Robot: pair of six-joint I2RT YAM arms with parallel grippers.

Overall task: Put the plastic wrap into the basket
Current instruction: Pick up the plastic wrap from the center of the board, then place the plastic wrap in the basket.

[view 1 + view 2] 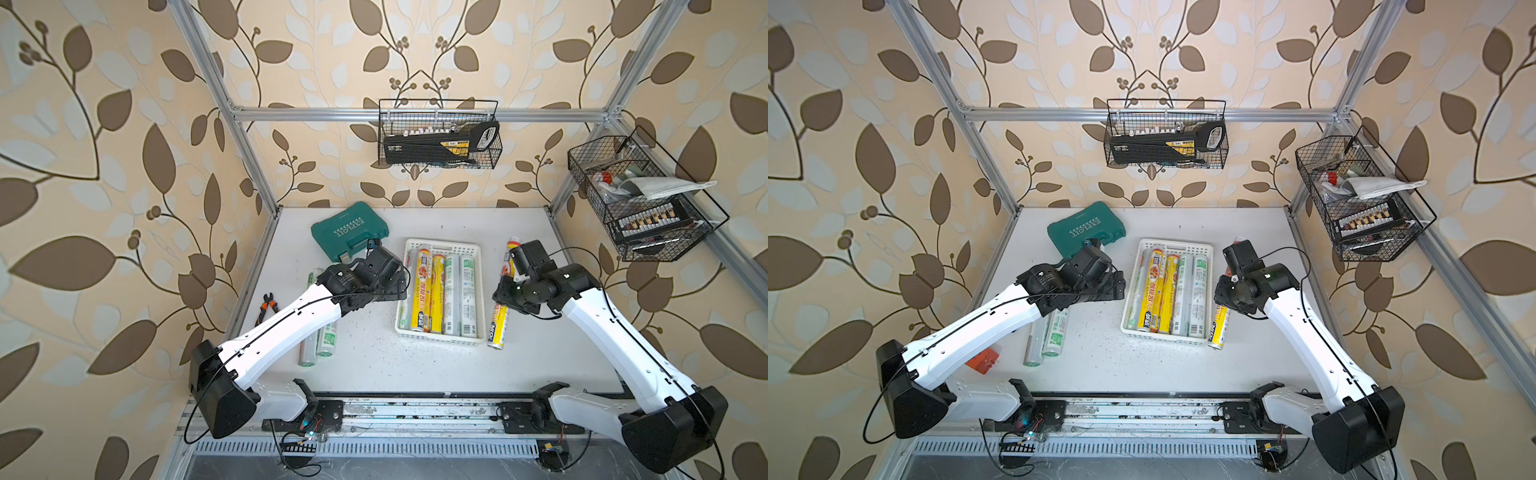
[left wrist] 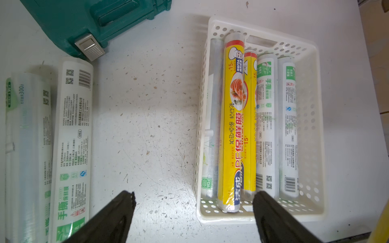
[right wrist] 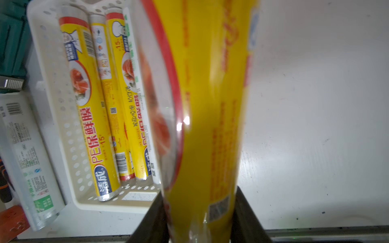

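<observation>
Yellow food-printed plastic wrap roll [image 3: 206, 105], clamped in the right gripper [image 3: 199, 210], runs parallel to the white perforated plastic basket [image 3: 63, 117], just beside its right wall; left gripper [image 2: 193, 202] stands open, empty.

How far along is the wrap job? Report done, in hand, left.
Done: at least five rolls lie in the basket. In hand: right gripper, jaws shut on a yellow roll beside it. Left: two silvery-white rolls on the table near the left gripper, jaws open and empty.
</observation>
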